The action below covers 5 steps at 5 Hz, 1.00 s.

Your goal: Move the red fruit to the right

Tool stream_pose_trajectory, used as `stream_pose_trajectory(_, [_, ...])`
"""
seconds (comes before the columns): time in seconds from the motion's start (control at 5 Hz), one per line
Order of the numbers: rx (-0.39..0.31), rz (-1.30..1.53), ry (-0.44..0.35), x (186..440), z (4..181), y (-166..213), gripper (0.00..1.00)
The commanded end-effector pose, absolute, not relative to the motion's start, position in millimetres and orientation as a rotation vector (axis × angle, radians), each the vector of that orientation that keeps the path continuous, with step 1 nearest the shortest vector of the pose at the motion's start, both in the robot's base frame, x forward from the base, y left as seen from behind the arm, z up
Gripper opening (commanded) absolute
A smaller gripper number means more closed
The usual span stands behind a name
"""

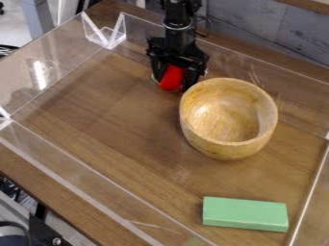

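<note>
The red fruit (170,79) lies on the wooden table at the back, just left of the wooden bowl (228,117). My black gripper (176,72) points straight down over it, jaws open, one finger on each side of the fruit. The fruit's top is hidden by the gripper, so only its red lower part shows. I cannot tell whether the fingers touch it.
The wooden bowl stands right of the fruit, its rim close to the gripper. A green rectangular block (244,213) lies at the front right. A clear plastic wall (52,67) rings the table, with a folded clear piece (103,31) at the back left.
</note>
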<state>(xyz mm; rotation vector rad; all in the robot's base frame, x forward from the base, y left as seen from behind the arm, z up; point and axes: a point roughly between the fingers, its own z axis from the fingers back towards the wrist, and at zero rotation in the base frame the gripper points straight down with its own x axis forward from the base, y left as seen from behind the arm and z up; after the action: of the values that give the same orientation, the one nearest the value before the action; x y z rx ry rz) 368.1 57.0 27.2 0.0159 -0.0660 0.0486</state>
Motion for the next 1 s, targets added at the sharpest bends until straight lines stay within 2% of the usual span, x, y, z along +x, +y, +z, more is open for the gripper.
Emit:
stream_pose_trajectory(0.0, [0.005, 0.034, -0.079, 366, 37.9, 57, 1.0])
stream_pose_trajectory(0.2, [-0.009, 0.033, -0.062, 357, 41.6, 61, 1.0])
stream_pose_trajectory(0.4, [-0.017, 0.067, -0.048, 354, 37.0, 52, 1.0])
stream_pose_trajectory(0.6, [-0.017, 0.129, -0.057, 352, 35.1, 43, 0.0])
stream_pose_trajectory(0.8, [-0.019, 0.191, -0.078, 350, 40.3, 33, 0.0])
